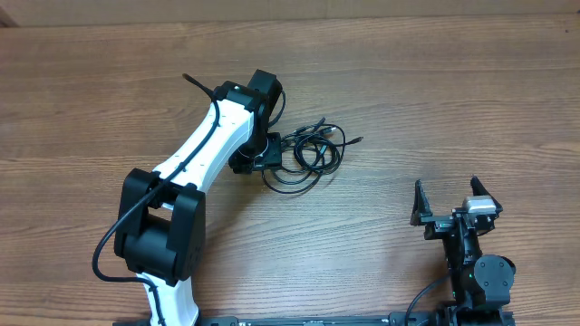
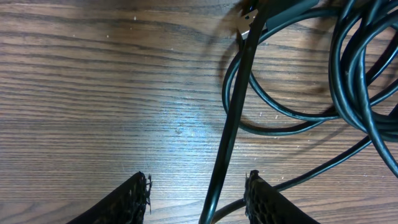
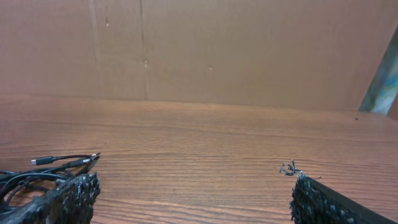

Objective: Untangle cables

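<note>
The left gripper [image 1: 268, 166] is hovering low at the left edge of the cables [image 1: 310, 156], which are lying in a loose black tangle of loops near the middle of the wooden table [image 1: 435, 100]. Through the left wrist camera, its fingers [image 2: 127, 200] are standing partly apart, and one strand [image 2: 231, 118] is running straight up between them. That strand is sitting nearer the finger on the right of that view, with bare wood showing on both sides of it, so nothing is being pinched. The rest of the loops are curling away beyond the fingertips toward the upper right of that view. The right gripper [image 1: 447, 186] is sitting well apart from the tangle, near the table's front right corner, with its fingers [image 3: 62, 199] spread wide and holding nothing. From its wrist camera, the cables are showing only at the far left, beyond the left-hand finger.
</note>
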You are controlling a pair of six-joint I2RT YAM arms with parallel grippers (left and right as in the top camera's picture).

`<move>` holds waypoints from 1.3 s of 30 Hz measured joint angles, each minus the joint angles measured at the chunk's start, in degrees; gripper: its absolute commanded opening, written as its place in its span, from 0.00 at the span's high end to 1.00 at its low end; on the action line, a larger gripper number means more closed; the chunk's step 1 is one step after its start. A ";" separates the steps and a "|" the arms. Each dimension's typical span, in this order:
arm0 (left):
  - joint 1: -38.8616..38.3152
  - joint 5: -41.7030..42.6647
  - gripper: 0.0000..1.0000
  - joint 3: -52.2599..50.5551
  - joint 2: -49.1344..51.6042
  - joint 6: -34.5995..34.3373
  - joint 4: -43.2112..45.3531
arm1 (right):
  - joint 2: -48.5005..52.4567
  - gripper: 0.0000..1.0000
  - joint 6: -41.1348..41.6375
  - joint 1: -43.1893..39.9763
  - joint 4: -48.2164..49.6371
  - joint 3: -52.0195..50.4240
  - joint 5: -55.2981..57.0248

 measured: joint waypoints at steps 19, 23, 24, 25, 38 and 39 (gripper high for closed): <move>0.02 -0.42 0.96 0.00 0.00 1.01 2.36 | 0.00 0.00 0.00 0.00 0.00 0.00 0.02; 0.00 -0.28 0.96 0.00 0.00 1.03 1.51 | 0.00 0.00 -0.02 0.00 0.00 0.00 0.02; 0.00 0.00 0.96 0.00 0.00 1.03 0.98 | 0.00 0.00 0.00 0.00 0.00 0.00 0.00; 0.02 0.35 0.96 0.02 0.00 1.03 0.33 | 0.00 0.00 0.00 0.00 0.02 0.00 0.00; 0.00 2.21 0.82 6.58 -9.09 0.98 -5.49 | 0.00 0.00 -0.02 0.00 -0.02 0.00 0.02; 0.00 1.75 0.74 6.93 -9.92 0.96 -6.32 | 0.00 0.00 0.00 0.00 -0.02 0.00 0.02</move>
